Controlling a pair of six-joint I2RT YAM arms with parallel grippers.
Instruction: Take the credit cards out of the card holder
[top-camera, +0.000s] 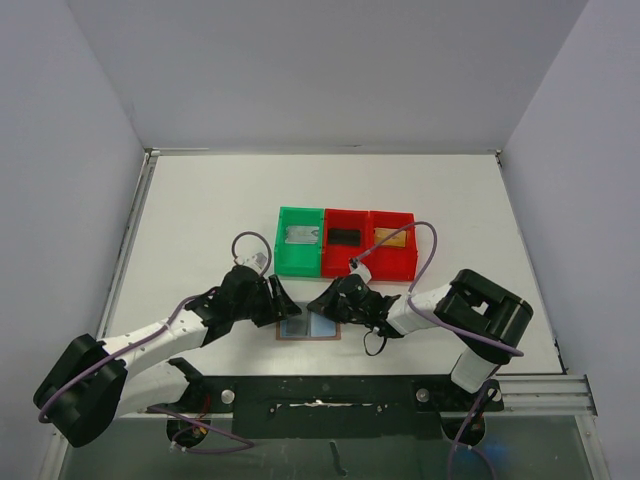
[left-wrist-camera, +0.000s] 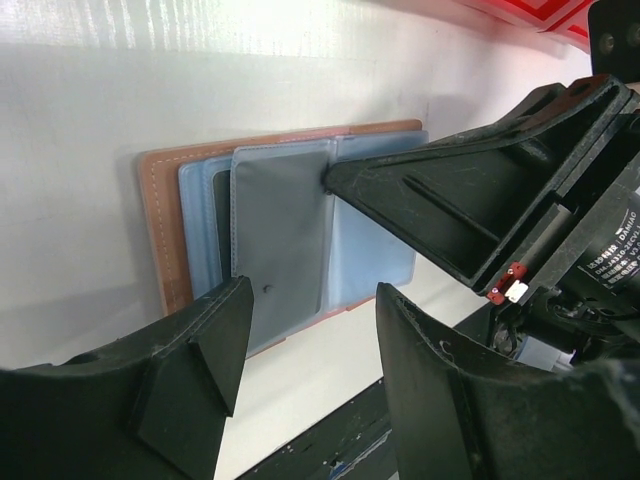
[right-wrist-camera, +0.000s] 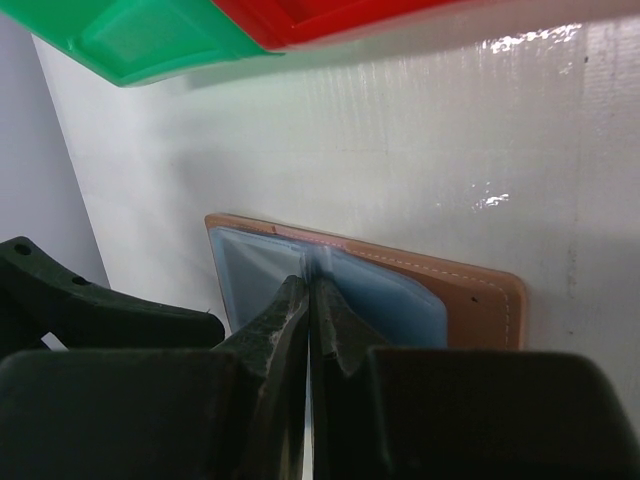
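Two hands meet at the open card holder (left-wrist-camera: 160, 235): right hand (right-wrist-camera: 310, 300) clenched, seemingly pinning a sleeve (left-wrist-camera: 280, 235) so the released left hand (left-wrist-camera: 312, 305) can reach inside.

A white, faintly glossy table (top-camera: 200, 220) sits boxed in by plain pale grey walls (top-camera: 330, 70) at its far, left and right edges. A metal rail (top-camera: 540, 385) runs along its near edge.

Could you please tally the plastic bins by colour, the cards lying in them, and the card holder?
Green rectangular plastic bin: 1
Red rectangular plastic bins: 2
Thin flat cards in the bins, silver-grey, black, gold-tan: 3
Brown leather card holder, open: 1
Total: 7
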